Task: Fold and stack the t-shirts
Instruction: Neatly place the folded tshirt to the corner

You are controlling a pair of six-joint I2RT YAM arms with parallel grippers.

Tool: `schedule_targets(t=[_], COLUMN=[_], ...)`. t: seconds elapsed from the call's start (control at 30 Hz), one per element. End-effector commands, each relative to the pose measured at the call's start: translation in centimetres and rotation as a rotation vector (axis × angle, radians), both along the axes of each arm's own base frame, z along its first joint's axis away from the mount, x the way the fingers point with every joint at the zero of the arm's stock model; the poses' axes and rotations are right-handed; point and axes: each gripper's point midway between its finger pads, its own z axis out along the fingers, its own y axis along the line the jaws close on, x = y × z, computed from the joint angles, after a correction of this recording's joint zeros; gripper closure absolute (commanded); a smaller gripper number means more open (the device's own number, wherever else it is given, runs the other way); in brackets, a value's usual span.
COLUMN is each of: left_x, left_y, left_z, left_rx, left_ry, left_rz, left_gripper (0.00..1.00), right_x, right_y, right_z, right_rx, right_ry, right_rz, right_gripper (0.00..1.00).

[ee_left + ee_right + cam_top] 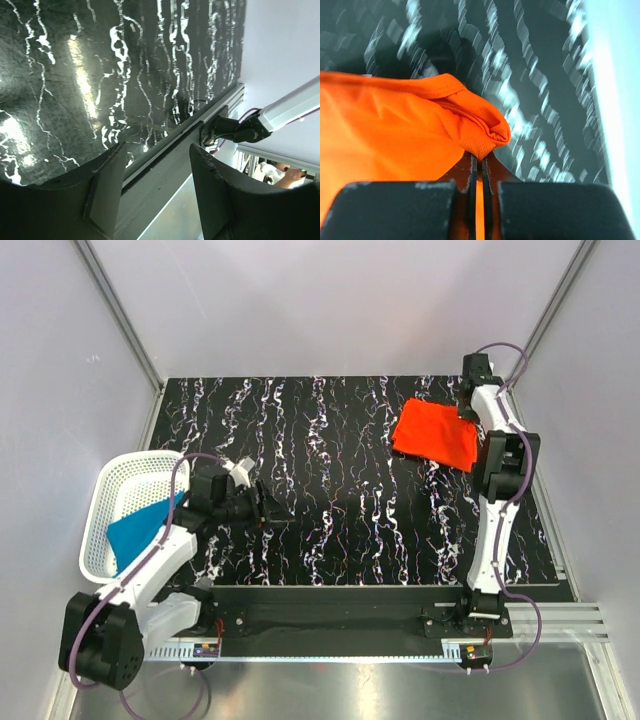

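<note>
Far right on the dark marbled surface (340, 510): orange-red t-shirt (435, 435), folded to a rough rectangle, lying flat near the back corner. Pinched at its far right edge by the right hand (479, 167), jaws closed tight with a bunched hem of the cloth caught between them. Rest of the cloth spread away to the left in the right wrist view. Over at the left edge: white mesh basket (120, 468), with the teal t-shirt (140, 532) lying loose inside, reaching toward the right rim and partly hidden by the left arm (160, 555). Just right of the basket: left hand (157, 155) hovering over bare surface, jaws parted wide, nothing between them or touching them. Two shirts well apart, at opposite sides of the surface.
</note>
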Motion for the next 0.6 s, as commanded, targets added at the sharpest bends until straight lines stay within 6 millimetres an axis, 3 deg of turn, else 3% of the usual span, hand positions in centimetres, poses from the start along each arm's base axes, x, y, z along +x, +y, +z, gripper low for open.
schedule_targets(t=[0.0,0.17,0.27,0.33,0.57], left_x=[2.1,2.9,3.6,4.2,5.4], left_y=[-0.5,-1.0,-1.3,-1.5,-2.1], left_z=[1.1,1.1,0.9,0.5,-0.3], left_rx=[0.006,0.007,0.008,0.017,0.019], left_ry=[-0.093,-0.077,-0.062,-0.052,-0.01], left_rz=[-0.01,-0.038,-0.043,-0.046,-0.071], left_gripper=[0.43,0.43,0.44,0.44,0.44], right_x=[3.2,7.1,9.0,10.9,14.4], right_y=[-4.5,-8.8,-10.0,-10.0,-9.8], right_z=[1.6,3.6,4.2,4.6,4.8], right_rx=[-0.198,-0.28,-0.29,-0.308,-0.359], right_ry=[-0.023,-0.122,-0.193,-0.25,-0.378], right_rz=[0.007,-0.021,-0.018,0.027,0.114], right_gripper=[1.0,1.0,1.0,1.0,1.0])
